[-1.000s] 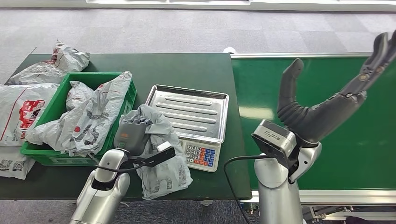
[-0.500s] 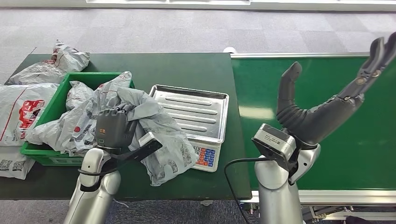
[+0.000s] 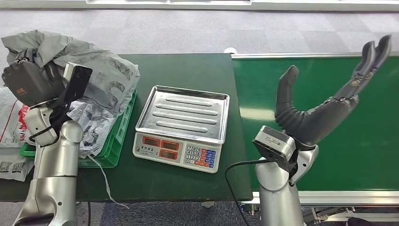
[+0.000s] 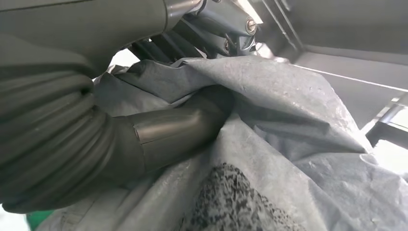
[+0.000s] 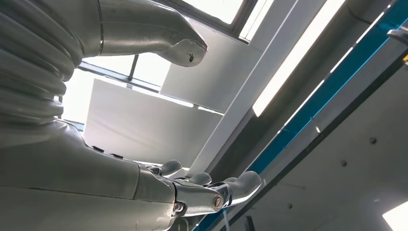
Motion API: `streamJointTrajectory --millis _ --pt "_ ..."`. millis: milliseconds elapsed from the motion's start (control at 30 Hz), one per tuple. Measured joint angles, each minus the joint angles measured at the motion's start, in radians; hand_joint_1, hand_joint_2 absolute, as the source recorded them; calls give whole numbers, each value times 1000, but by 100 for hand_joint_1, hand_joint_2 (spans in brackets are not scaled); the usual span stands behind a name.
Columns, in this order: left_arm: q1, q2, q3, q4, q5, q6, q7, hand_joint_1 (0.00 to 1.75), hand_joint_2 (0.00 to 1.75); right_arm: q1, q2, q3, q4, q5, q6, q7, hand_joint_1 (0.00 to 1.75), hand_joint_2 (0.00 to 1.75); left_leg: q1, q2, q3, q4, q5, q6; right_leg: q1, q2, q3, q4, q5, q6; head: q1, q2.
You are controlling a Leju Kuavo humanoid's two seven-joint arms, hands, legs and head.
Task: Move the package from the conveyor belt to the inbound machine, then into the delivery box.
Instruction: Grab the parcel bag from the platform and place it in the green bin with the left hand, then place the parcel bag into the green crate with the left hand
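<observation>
My left hand (image 3: 29, 82) grips a crumpled grey plastic package (image 3: 101, 70) and holds it raised over the green delivery box (image 3: 114, 141) at the table's left. Up close, the left wrist view has my thumb (image 4: 159, 134) pressed into the grey package (image 4: 298, 159). The inbound machine, a scale with a steel tray (image 3: 183, 113) and keypad, stands bare in the table's middle. My right hand (image 3: 324, 108) is raised above the green conveyor belt (image 3: 367, 155) with thumb and fingers spread wide and nothing in it; in the right wrist view that hand (image 5: 120, 144) points up at the ceiling.
Several other grey and white mail bags lie in the green box (image 3: 94, 127) and beside it at the table's left edge (image 3: 11, 127). The scale's keypad (image 3: 203, 156) faces the table's front edge. A black cable (image 3: 235, 174) loops by my right wrist.
My left arm has lifted the grey package from the table's front beside the scale, up and to the left over the green box. The scale's front panel is now uncovered. My right hand barely moved.
</observation>
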Motion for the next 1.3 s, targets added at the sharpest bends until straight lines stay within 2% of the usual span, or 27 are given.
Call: streamJointTrajectory --millis 200,333,400,467,533,667,833,933,1067,1233,1300 --pt "-66 36 37 138 -33 6 36 175 175 0 0 0 6 4 0 5 0 175 0 -1 -1 0 0 0 0 0 -1 0 0 0 0 0" --pt "-151 79 64 326 -79 2 111 172 175 -1 0 0 6 26 0 30 0 175 0 0 -1 0 0 0 0 0 -1 0 0 0 0 0" --pt "-184 99 80 420 -80 -4 142 85 175 -1 0 0 6 34 0 39 0 175 0 0 -1 0 0 0 0 0 -1 0 0 0 0 0" --pt "-203 115 98 498 -71 -4 163 0 87 -1 0 0 6 41 0 44 0 175 0 0 -1 0 0 -1 0 0 -1 1 0 0 0 0" --pt "-208 126 117 556 -51 2 166 0 0 -1 0 1 6 47 0 47 0 175 0 0 -1 0 0 -1 0 0 -1 1 0 -1 0 0" --pt "-203 134 170 611 14 8 113 0 0 -1 0 3 5 60 0 55 0 175 1 0 -2 0 0 -1 1 0 -2 1 0 -1 0 0" --pt "-190 123 264 565 48 10 5 0 0 -2 0 7 5 72 0 67 0 175 0 0 -2 0 0 -1 1 0 -2 0 0 -1 0 0" --pt "-190 106 327 524 80 16 -91 0 0 -3 0 8 5 75 0 71 0 175 0 0 -2 0 0 -1 1 0 -2 0 0 -1 0 0" --pt "-198 68 439 460 135 17 -280 0 0 -3 0 8 5 78 0 76 0 175 1 0 -2 0 0 -1 1 0 -2 0 0 -1 0 0" --pt "-207 37 534 412 162 17 -347 0 0 -3 0 8 5 78 0 77 0 175 1 0 -2 0 1 -1 1 0 -2 0 0 -1 0 0" --pt "-212 20 570 391 234 17 -462 0 0 -4 0 8 5 78 0 79 0 175 1 0 -2 0 1 -1 1 0 -2 0 0 -1 0 0"
